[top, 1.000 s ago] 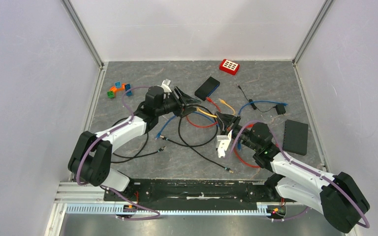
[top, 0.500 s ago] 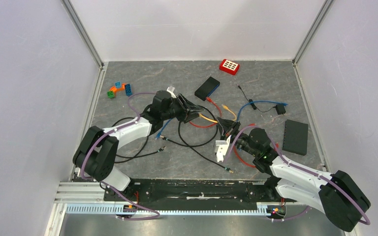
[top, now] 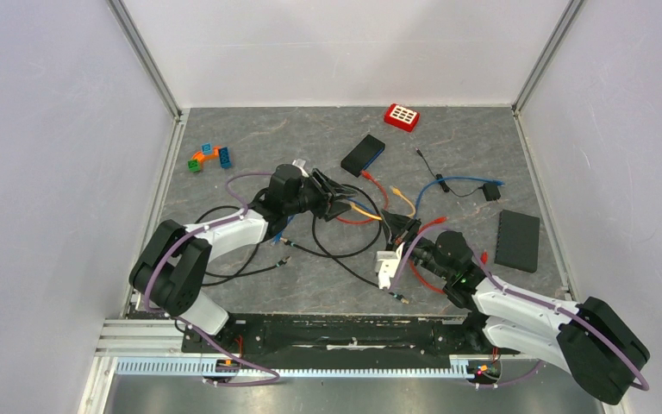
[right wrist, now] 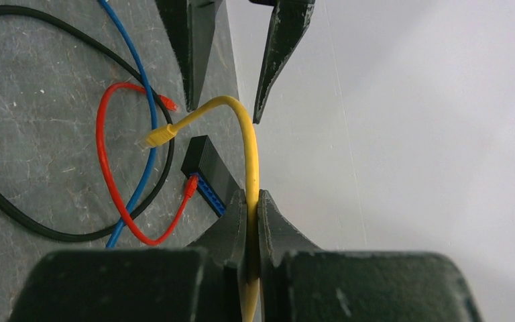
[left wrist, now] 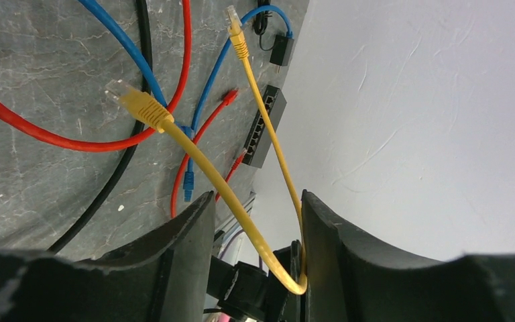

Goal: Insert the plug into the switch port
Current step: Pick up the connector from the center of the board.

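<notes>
Grey table (top: 250,129) carries loose cables; right end effector (right wrist: 253,198) is clamped on the yellow cable (right wrist: 249,154). Nearer left end effector (left wrist: 256,201) stands open astride it, yellow plug (left wrist: 134,102) lying just ahead, switch (left wrist: 265,127) farther beyond.

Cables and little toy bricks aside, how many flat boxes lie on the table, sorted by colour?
Black: 2, the flat box with a blue edge and the flat box at the right
Red: 1, the box with white squares
Total: 3

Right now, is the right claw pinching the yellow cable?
Yes, the right gripper is shut tight on the yellow cable.
</notes>
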